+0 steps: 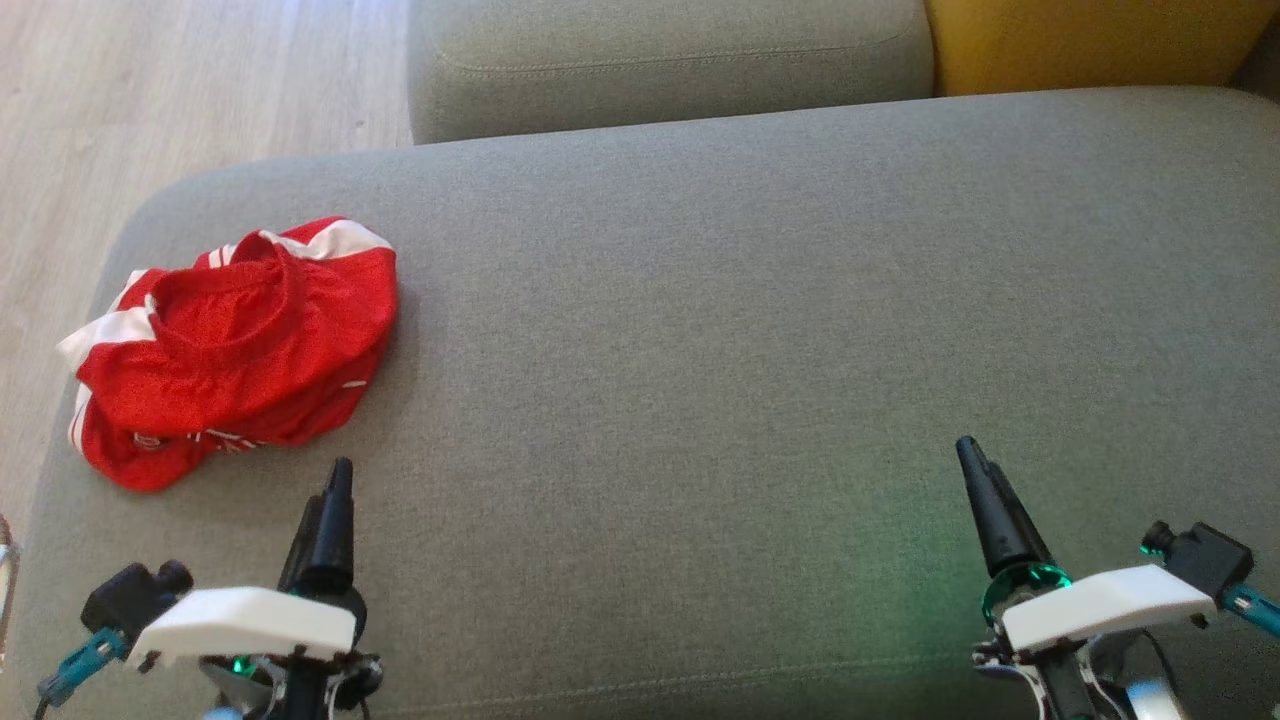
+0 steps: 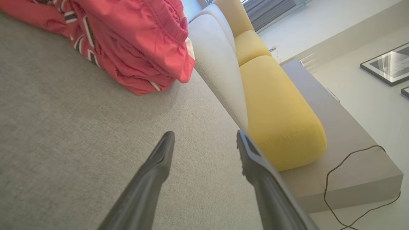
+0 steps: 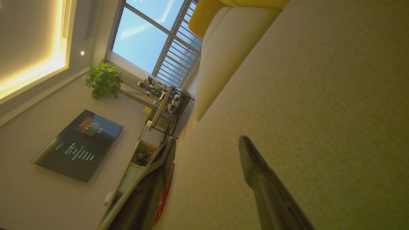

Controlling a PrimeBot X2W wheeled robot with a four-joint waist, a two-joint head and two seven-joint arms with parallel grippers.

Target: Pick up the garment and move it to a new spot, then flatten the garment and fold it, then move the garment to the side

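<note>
A crumpled red garment (image 1: 235, 345) with white stripes lies in a heap near the left end of the grey sofa seat (image 1: 700, 330). In the left wrist view the garment (image 2: 127, 41) fills the upper left. My left gripper (image 1: 335, 490) hovers just below the garment's near edge, apart from it; its fingers stand open with nothing between them (image 2: 204, 140). My right gripper (image 1: 975, 470) is far to the right over bare cushion, also open and empty (image 3: 207, 143). A sliver of the red garment (image 3: 164, 188) peeks past its left finger.
A grey back cushion (image 1: 670, 60) and a yellow cushion (image 1: 1090, 40) line the far side of the seat. Pale wooden floor (image 1: 150, 90) lies beyond the seat's left end. A black cable (image 2: 354, 179) trails over a low grey platform beside the sofa.
</note>
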